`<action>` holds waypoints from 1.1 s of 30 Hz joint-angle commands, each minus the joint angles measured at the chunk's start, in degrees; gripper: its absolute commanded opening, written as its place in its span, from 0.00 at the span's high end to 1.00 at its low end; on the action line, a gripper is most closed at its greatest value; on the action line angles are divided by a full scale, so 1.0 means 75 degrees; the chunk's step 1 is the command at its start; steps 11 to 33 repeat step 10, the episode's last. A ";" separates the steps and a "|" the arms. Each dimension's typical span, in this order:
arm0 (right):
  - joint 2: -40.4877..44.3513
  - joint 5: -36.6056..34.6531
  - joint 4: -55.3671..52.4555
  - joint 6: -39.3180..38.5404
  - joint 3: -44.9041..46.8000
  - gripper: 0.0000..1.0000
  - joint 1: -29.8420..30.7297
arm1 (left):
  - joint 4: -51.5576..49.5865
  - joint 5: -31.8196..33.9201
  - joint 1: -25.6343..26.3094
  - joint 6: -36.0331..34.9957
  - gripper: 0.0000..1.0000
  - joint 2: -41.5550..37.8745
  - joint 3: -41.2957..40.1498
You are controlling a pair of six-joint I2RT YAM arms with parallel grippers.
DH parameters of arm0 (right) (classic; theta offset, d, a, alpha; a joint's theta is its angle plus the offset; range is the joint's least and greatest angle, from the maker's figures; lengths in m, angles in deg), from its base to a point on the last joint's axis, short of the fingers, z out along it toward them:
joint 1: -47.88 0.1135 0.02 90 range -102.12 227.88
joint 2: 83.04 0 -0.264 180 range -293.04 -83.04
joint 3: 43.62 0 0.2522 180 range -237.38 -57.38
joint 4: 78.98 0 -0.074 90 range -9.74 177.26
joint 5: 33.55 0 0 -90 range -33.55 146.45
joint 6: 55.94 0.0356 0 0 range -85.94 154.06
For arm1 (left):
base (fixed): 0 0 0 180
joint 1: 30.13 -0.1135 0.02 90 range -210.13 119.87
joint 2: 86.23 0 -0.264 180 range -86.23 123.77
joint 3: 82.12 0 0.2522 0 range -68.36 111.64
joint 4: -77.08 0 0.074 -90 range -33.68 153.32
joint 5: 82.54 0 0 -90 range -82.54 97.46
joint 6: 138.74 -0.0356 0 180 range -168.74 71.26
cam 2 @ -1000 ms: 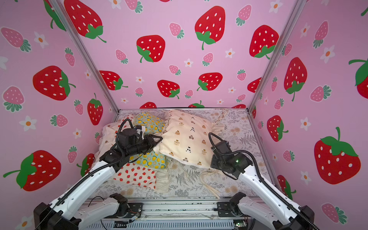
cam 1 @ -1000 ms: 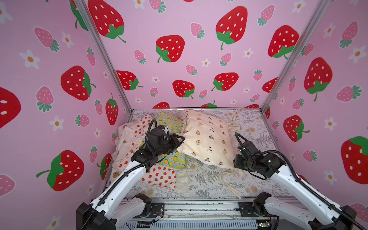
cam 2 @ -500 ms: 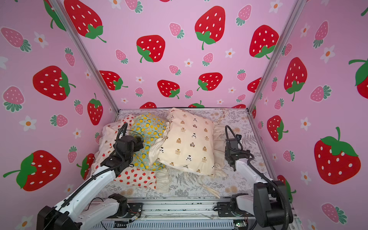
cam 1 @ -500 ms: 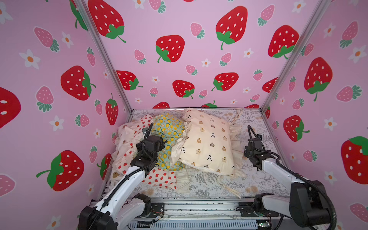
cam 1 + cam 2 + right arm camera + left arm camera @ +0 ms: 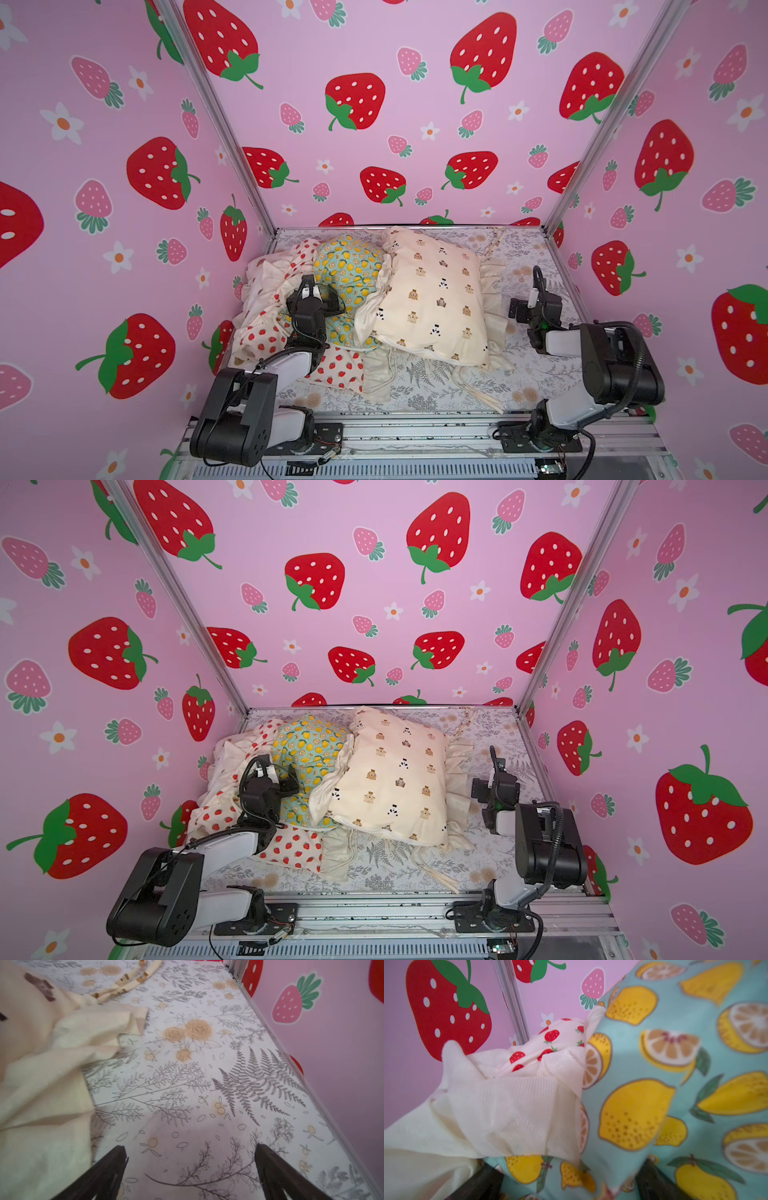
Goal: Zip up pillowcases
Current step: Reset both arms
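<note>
Beige bear pillowcase (image 5: 432,291) lies released on the fern sheet (image 5: 228,1084), leaning on the lemon pillowcase (image 5: 349,266). A second ago both my hands worked at its edges. Now my left hand (image 5: 568,1164) and right hand (image 5: 190,1146) are spread wide, empty and drawn back. I judge this one zipped, with the lemon one next.

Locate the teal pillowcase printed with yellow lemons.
In both top views the teal lemon-print pillowcase lies left of centre, toward the back, wedged between the cream strawberry-print pillowcase and the ruffled beige bear-print pillowcase.
</note>
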 commanded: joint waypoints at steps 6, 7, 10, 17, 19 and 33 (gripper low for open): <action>-0.0010 0.0304 0.0474 -0.0498 -0.0177 0.00 0.0133 | 0.0751 -0.0904 -0.0200 -0.0311 0.01 0.0339 0.0223; -0.0008 0.0300 0.0454 -0.0504 -0.0186 0.00 0.0136 | 0.1090 -0.1001 -0.0219 -0.0348 0.01 0.0457 0.0161; 0.0046 0.0301 0.0504 -0.0505 -0.0131 0.00 0.0132 | 0.1845 -0.0993 -0.0225 -0.0212 0.01 0.0889 0.0101; 0.0046 0.0301 0.0504 -0.0505 -0.0131 0.00 0.0132 | 0.1845 -0.0993 -0.0225 -0.0212 0.01 0.0889 0.0101; 0.0046 0.0301 0.0504 -0.0505 -0.0131 0.00 0.0132 | 0.1845 -0.0993 -0.0225 -0.0212 0.01 0.0889 0.0101; 0.0046 0.0301 0.0504 -0.0505 -0.0131 0.00 0.0132 | 0.1845 -0.0993 -0.0225 -0.0212 0.01 0.0889 0.0101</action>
